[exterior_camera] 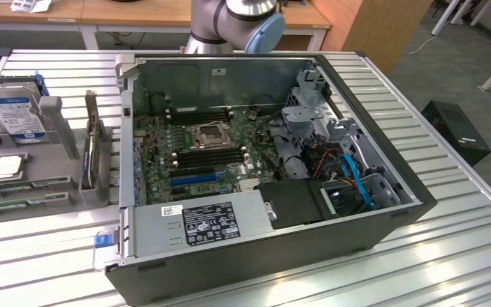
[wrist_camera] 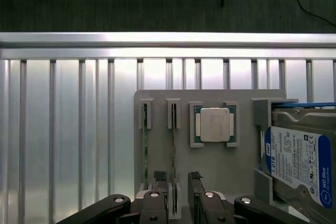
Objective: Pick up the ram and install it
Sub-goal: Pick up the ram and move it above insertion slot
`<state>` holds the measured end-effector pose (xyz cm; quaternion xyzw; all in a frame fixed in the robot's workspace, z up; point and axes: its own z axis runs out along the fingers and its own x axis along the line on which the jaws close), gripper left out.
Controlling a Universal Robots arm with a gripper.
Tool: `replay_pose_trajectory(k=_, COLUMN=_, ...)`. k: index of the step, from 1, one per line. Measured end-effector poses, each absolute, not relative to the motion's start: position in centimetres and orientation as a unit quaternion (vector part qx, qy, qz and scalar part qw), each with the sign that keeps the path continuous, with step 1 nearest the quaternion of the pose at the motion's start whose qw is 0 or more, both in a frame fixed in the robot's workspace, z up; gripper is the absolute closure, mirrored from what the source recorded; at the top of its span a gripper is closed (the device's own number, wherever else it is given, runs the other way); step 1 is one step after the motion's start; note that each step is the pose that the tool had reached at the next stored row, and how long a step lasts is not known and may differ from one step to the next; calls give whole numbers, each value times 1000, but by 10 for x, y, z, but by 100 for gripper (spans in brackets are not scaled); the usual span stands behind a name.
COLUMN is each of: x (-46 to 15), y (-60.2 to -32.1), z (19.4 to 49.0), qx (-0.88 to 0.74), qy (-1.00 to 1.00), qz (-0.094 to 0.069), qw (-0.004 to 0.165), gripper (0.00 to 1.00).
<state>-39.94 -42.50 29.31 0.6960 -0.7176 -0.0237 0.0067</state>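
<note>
Ram (wrist_camera: 174, 145): a thin green stick standing on edge in a slot of the gray holder (wrist_camera: 157, 153) on your desk (wrist_camera: 63, 129), next to the processor (wrist_camera: 214, 125) and near the hard drive (wrist_camera: 296, 156).
Fingers (wrist_camera: 197, 184): only partly open, holding nothing, above the holder.
Computer case (exterior_camera: 254, 256): open, beside the holder.

The tabletop (wrist_camera: 63, 129) is ribbed bare aluminium, brushed and reflective. The parts holder (wrist_camera: 210, 161) on it looks like matt grey plastic. The processor (wrist_camera: 214, 124) has a satin metal lid, the hard drive (wrist_camera: 296, 161) carries a glossy paper label, and the ram (wrist_camera: 145, 148) shows a dull green board edge. The tool (wrist_camera: 177, 178) is matt black. The computer case (exterior_camera: 254, 268) is matt dark outside and bare grey sheet metal inside.
</note>
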Motion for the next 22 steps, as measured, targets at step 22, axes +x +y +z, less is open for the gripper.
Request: replay_pose_trajectory(k=22, x=-399, y=-425, z=253, qx=696, qy=-718, qz=-24, qw=7, gripper=70)
